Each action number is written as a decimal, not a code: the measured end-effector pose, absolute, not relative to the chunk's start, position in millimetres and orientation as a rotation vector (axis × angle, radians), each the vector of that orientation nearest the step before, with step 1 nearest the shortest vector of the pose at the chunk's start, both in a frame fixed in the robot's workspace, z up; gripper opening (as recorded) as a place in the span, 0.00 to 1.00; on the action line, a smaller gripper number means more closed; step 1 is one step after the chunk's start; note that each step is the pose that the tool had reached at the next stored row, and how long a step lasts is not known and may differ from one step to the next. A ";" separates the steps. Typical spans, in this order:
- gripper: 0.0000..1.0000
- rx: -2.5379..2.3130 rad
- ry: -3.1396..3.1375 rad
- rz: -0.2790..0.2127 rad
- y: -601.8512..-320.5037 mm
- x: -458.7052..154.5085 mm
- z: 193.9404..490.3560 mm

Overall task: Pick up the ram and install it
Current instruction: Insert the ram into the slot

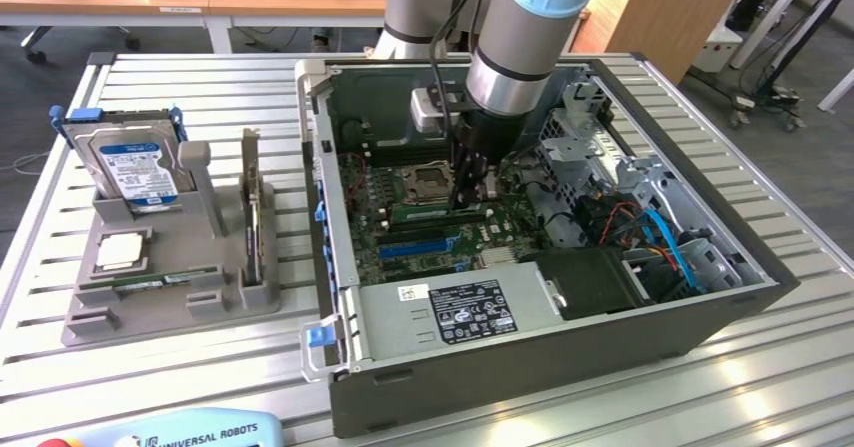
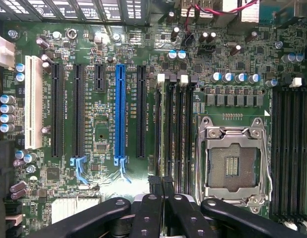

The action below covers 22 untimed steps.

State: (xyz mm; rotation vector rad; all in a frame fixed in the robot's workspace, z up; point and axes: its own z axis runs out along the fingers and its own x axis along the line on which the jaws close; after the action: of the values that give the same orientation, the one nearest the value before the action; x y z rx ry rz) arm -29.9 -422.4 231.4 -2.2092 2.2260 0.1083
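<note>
Computer case lies open, the arm standing inside it with the gripper pinched shut over the memory slots; whether it clasps anything I cannot tell. One green ram stands edge-up inside the case beside the gripper, and a second ram lies in the grey tray outside the case, on the exterior view's left

End effector closed over motherboard, memory slots

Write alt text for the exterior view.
A robot arm reaches down into an open computer case, its shut gripper at the motherboard beside the empty processor socket. On the exterior view's left, a grey tray holds a hard drive, a processor chip and a ram stick.
</note>
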 end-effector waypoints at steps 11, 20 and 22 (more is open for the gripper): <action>0.11 -2.215 2.221 0.108 -422.5 -29.1 234.2; 0.11 -2.219 2.218 0.108 -422.5 -29.1 234.2; 0.11 -2.218 2.218 0.108 -422.5 -29.1 234.2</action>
State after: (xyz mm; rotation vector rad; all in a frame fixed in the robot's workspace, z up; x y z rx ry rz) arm -29.1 -422.5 234.2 -2.2185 2.2176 0.1083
